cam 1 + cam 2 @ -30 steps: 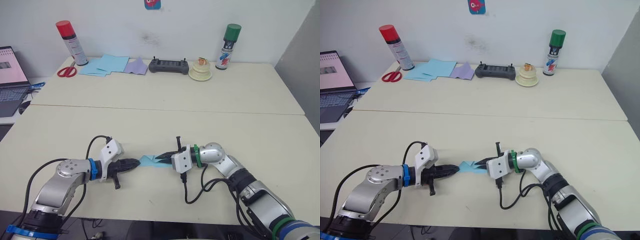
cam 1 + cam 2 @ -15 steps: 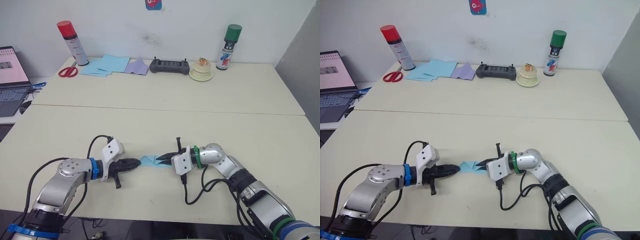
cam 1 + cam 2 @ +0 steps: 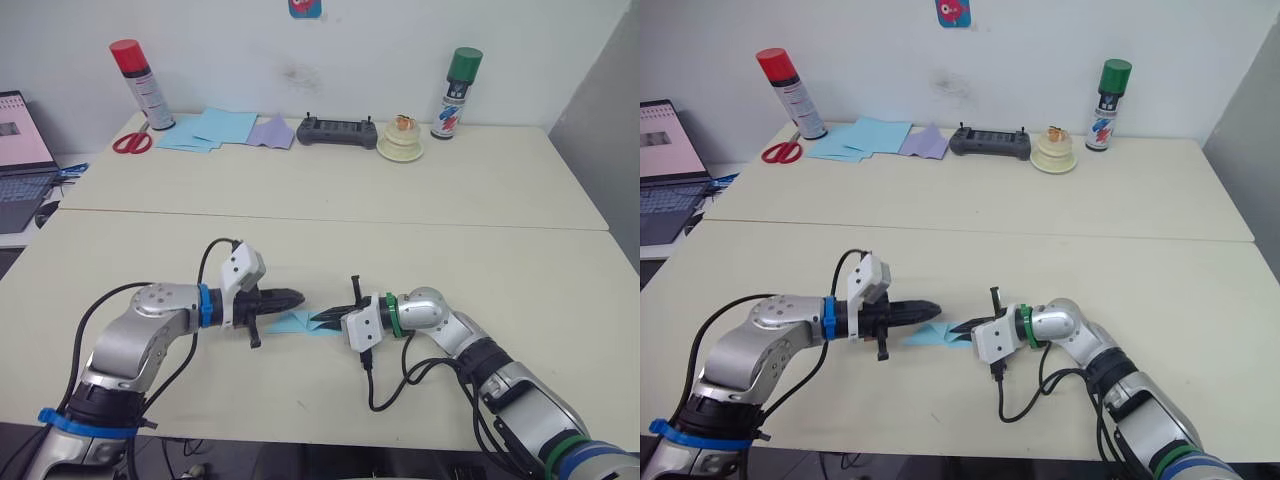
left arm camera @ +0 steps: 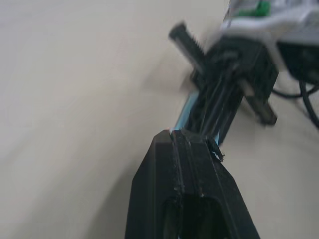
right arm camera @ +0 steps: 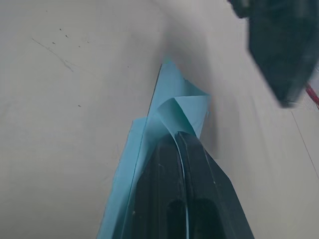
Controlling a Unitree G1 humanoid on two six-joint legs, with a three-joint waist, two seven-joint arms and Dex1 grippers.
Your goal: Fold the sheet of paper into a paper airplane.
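Observation:
The sheet of paper (image 3: pixel 288 322) is a small, narrow light blue folded shape lying near the front of the table. In the right wrist view the sheet (image 5: pixel 175 105) shows several layers with an upper flap curling up. My right gripper (image 3: pixel 318 320) is shut on the paper's right end, one layer pinched between its fingers (image 5: pixel 164 164). My left gripper (image 3: pixel 299 296) is shut with nothing in it. It hovers just over the paper, its tip a little short of the right gripper's tip. The left wrist view has the left fingertips (image 4: pixel 174 137) pointing at the right gripper (image 4: pixel 219 94).
Along the back edge stand a red spray can (image 3: pixel 143 85), scissors (image 3: pixel 132 143), a pile of flat blue sheets (image 3: pixel 215 128), a lavender sheet (image 3: pixel 272 132), a black controller (image 3: pixel 337 131), a small round item (image 3: pixel 401 142) and a green spray can (image 3: pixel 456 92). A laptop (image 3: pixel 20 150) sits far left.
My left gripper has left the paper's left end, risen and moved right over the paper toward the right gripper. The right gripper has closed on the paper in the same place.

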